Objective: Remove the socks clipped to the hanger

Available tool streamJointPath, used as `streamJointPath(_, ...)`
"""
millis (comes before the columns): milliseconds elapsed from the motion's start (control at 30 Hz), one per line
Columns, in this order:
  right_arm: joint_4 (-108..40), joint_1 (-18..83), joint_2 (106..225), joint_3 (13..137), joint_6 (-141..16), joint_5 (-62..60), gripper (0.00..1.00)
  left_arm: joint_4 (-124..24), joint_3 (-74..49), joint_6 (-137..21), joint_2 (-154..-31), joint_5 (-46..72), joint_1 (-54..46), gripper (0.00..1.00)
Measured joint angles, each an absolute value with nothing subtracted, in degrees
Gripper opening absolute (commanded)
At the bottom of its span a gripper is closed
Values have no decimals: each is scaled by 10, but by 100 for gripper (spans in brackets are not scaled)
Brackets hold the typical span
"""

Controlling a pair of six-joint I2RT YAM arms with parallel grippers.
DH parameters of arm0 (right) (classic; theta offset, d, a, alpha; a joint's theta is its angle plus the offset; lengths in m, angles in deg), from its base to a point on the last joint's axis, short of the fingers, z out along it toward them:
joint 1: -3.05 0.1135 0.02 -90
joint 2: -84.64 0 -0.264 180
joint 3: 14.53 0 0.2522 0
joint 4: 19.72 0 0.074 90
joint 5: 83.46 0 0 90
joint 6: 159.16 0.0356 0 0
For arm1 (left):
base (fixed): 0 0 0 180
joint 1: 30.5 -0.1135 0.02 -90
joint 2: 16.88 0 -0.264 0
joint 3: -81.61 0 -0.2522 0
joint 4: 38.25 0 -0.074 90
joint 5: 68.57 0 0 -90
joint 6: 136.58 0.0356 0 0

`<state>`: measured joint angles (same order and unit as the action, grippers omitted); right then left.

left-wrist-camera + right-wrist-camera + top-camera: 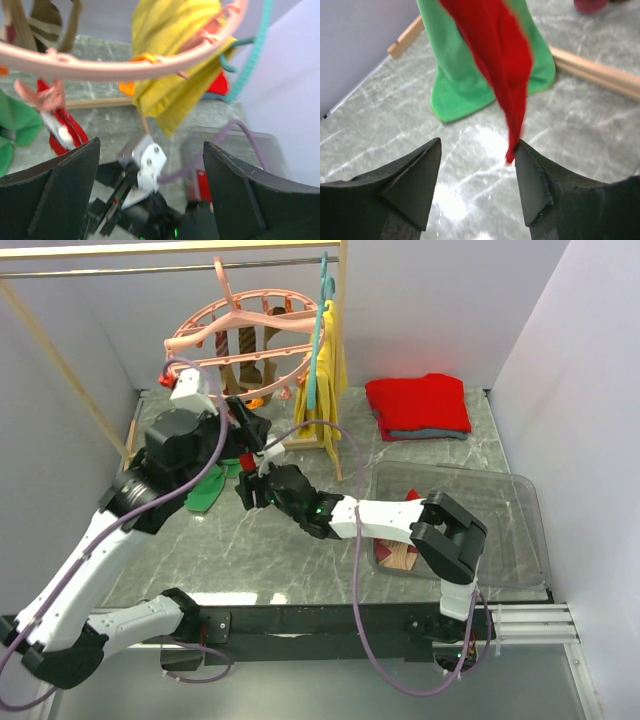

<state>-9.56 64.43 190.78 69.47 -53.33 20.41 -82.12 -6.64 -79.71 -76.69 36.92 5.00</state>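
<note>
Tabletop (280, 560) of grey veined stone carries everything. Nearest, the right gripper (479, 144) points nearly level above it with both black fingers apart and nothing clamped. The tapered tip of a bright red sock (505, 65) hangs into the gap and ends just beside the inner edge of one finger; whether it touches is hard to tell. The sock's upper end is cut off in the right wrist view. Behind it a green cloth (455, 85) lies on the stone near a pale wooden rail (590, 72).

To the right sits a clear plastic bin (520, 495). The right arm's elbow hides most of its contents, and only a bit of striped and red fabric (400, 558) shows.

Higher up, the left gripper (151, 145) stands wide open and empty just under the round salmon-pink plastic drying ring (100, 70), whose blurred rim crosses the left wrist view. A pink clip (47, 97) below that rim appears to hold the red sock. Brown-and-tan striped socks (247, 342) hang inside the ring, partly behind its crossbars.

Beyond hangs a yellow cloth (330, 360) by a thin teal hanger (322, 300). Farthest lies a folded red garment (418, 403).
</note>
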Motion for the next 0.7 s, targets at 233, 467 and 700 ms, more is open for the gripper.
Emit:
streamJointPath(233,-97,644,1857,624,-523,193,100,-853,-72,-827,-680,330,50,89)
streamJointPath(467,-84,638,1851,611,-540,164,99,-881,-116,-867,-587,323,50,87)
streamJointPath(700,-14,605,1882,636,-575,129,94,-921,-188,-912,-525,336,50,80)
